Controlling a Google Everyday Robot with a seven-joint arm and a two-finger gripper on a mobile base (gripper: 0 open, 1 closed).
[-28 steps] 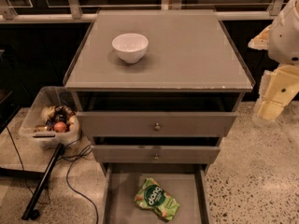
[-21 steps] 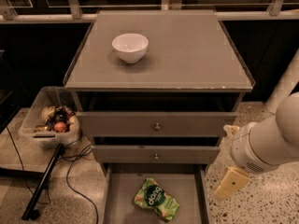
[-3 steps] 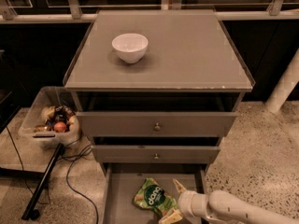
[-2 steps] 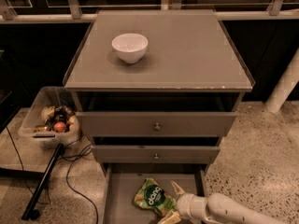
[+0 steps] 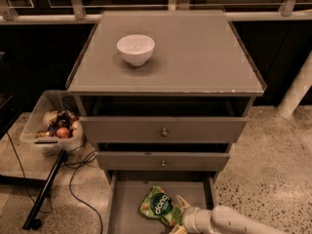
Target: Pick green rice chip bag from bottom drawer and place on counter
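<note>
The green rice chip bag (image 5: 157, 204) lies flat on the floor of the open bottom drawer (image 5: 127, 213), near the middle. My gripper (image 5: 178, 215) reaches in from the lower right, low inside the drawer, at the bag's right edge. Its fingers are spread, one tip (image 5: 182, 201) behind the bag's right corner and one toward the front, with that edge between them. The bag rests on the drawer floor. The counter (image 5: 204, 57) is the wide grey-brown top of the cabinet above.
A white bowl (image 5: 135, 48) stands on the counter's left half. Two upper drawers with small knobs (image 5: 164, 131) stick out slightly above the bottom drawer. A clear bin of items (image 5: 53, 126), a black stand and cables sit on the floor at the left. A white post (image 5: 297, 91) stands at the right.
The arm came down from the upper right to the bottom drawer. Over the last second the gripper edged slightly left, closer onto the bag's right edge. The bag has not moved.
</note>
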